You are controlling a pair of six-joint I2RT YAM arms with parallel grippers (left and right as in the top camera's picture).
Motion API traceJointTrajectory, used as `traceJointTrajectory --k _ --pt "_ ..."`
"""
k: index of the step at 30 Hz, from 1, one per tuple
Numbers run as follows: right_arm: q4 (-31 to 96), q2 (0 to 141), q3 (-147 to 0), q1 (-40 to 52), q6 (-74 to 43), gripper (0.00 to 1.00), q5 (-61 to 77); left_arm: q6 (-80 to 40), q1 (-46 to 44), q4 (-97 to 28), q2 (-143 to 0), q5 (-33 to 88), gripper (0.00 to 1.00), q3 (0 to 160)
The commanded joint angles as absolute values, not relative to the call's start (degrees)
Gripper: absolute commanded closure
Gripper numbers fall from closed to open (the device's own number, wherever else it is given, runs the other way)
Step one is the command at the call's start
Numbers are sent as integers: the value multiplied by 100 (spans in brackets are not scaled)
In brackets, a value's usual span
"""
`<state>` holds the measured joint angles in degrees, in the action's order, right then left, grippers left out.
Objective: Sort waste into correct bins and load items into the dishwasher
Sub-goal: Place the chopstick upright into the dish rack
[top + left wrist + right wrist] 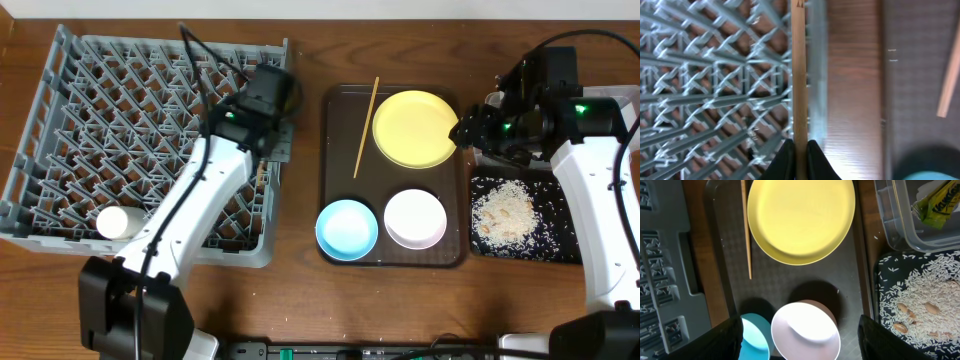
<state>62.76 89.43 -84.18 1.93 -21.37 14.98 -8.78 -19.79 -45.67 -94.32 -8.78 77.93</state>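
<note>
**Q:** At the right rim of the grey dish rack (60, 120), what does the left tool (799, 157) hold?

**A:** It is closed on a wooden chopstick (799, 75), pinched near one end, the shaft running along the rack's wall. A small white cup (112, 221) lies in the rack's 7 o'clock corner.

**Q:** And the right tool (800, 342)?

**A:** Its jaws stand apart, holding nothing, above the brown serving tray (400, 180). On that tray lie the yellow plate (414, 128) at 1 o'clock, a second chopstick (365, 128) at 11, the light-blue bowl (347, 228) at 7 and the white bowl (415, 218) at 5.

**Q:** Where is the waste?

**A:** Rice scraps (503, 210) cover the black tray (555, 215), on the worktop at the serving tray's 3 o'clock. The snack wrapper (935, 205) lies in the clear tub (895, 225).
</note>
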Motion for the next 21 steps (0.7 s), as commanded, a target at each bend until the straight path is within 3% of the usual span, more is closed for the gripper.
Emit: traceJointTrajectory --k 1,12,16,21 --pt "6281 8906 -8453 233 -2051 29 1481 -882 -1802 -4442 -9509 -812 92 7594" --pt "6283 8906 -8453 233 -2051 29 1483 -663 -1743 -4257 -9850 -642 89 7437" --pt "6281 8906 -8453 233 -2051 29 1483 -628 -1743 -4257 -9789 -646 75 7450" --pt "6276 8906 -8453 233 -2051 29 1481 -473 -1743 -4272 -9522 -631 68 7627"
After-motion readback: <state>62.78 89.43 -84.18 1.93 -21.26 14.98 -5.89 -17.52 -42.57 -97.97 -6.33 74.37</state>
